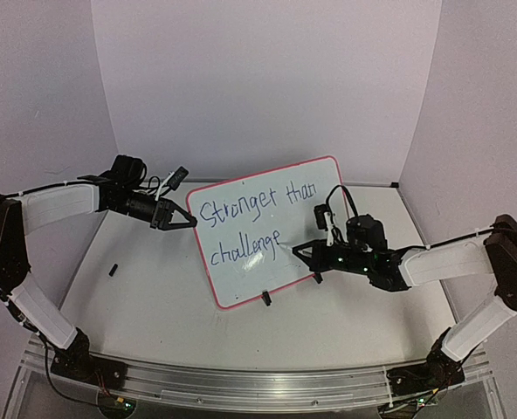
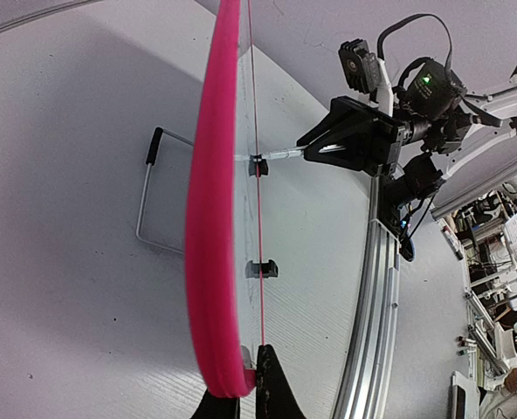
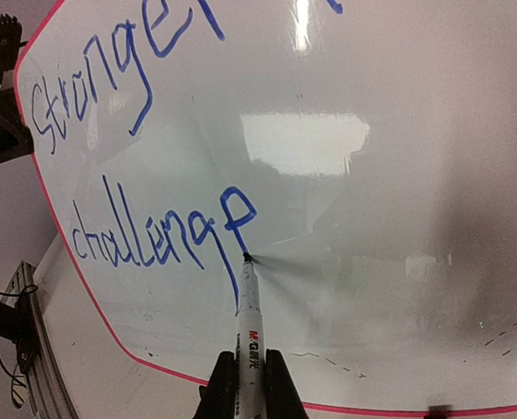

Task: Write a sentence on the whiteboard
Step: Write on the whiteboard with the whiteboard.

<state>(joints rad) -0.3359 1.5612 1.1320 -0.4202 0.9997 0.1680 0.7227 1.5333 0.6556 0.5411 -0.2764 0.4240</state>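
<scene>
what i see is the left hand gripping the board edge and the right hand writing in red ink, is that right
No: the ink is blue, not red. The right wrist view shows the marker in the right hand with its tip at blue lettering on the board. The left hand does grip the board edge.

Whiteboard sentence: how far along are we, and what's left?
Done: the sentence reads "Stronger than" over "challenge" in blue on the whiteboard. In hand: the right gripper holds the marker with its tip on the board at the end of the final "e", while the left gripper clamps the board's edge. Left: any further letters, which I cannot judge, then lifting the marker away.
</scene>
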